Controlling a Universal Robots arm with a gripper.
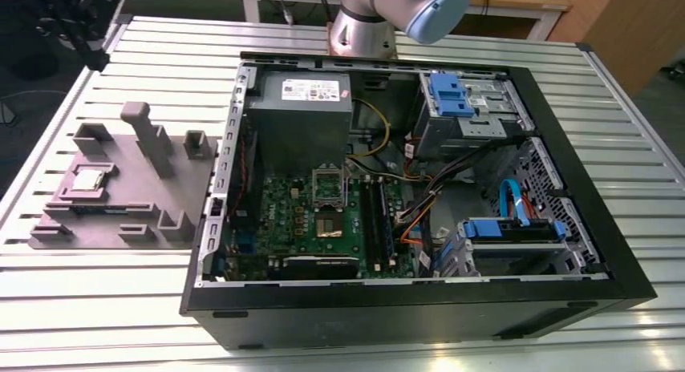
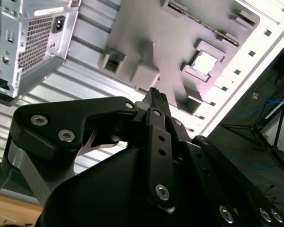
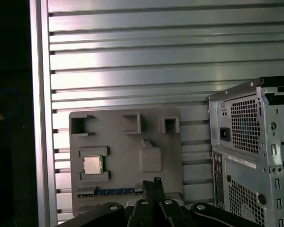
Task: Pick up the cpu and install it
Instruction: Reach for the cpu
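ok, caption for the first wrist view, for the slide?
Gripper, empty, facing the grey holder where the cpu sits in its recess, PC case beside it on the slatted table.

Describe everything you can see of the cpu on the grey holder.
The cpu is a small flat square chip, silvery metal top, thin darker rim. It lies flat in a recess of the grey holder on the slatted table, beside the open computer. The tool hangs apart from it.

One cpu (image 1: 88,179), one grey tray (image 1: 137,199), one computer case (image 1: 428,312).
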